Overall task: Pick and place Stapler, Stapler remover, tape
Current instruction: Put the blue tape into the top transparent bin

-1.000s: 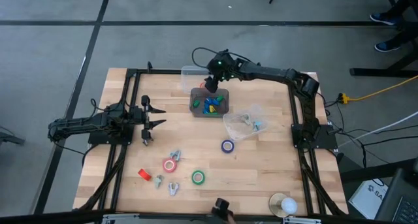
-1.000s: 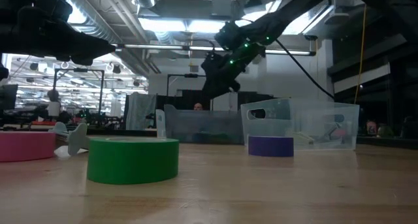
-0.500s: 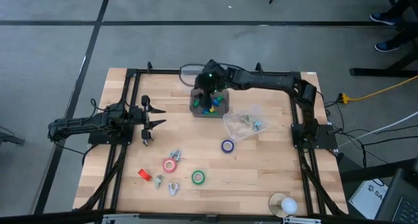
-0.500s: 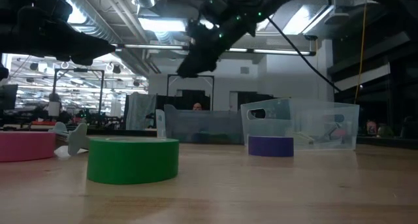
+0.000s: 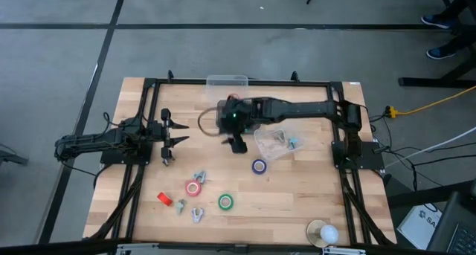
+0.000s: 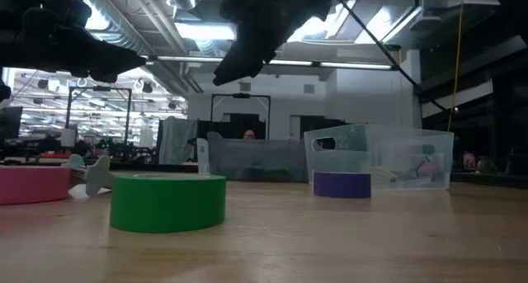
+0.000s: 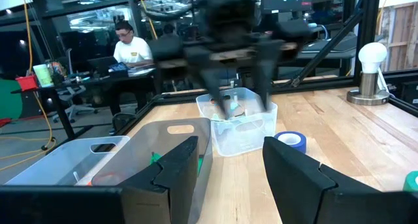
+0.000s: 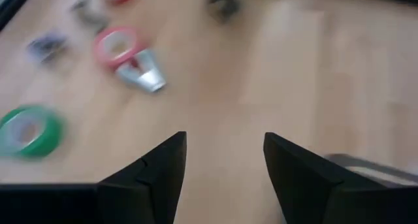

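Three tape rolls lie flat on the wooden table: a pink-red roll (image 5: 193, 188), a green roll (image 5: 225, 202) and a blue roll (image 5: 258, 166). A small red stapler (image 5: 164, 199) lies near the front left. Silver stapler removers (image 5: 199, 178) (image 5: 197, 215) lie around the rolls. My right gripper (image 5: 236, 144) hangs open and empty above the table's middle, slanting down toward the pink-red roll (image 8: 116, 46) and the green roll (image 8: 29, 131). My left gripper (image 5: 175, 135) waits open at the left, pointing level.
A clear bin (image 5: 221, 115) lies partly under my right arm, and another (image 5: 227, 82) sits at the far edge. A clear tub (image 5: 275, 141) holds small items right of centre. A white bulb lamp (image 5: 321, 233) stands at the front right. People sit beyond the table.
My right gripper has swung away from above the bin at the far middle, toward the table's near edge. It has risen a little and rolled about its pointing line. It stays open and empty. Nothing on the table has moved.
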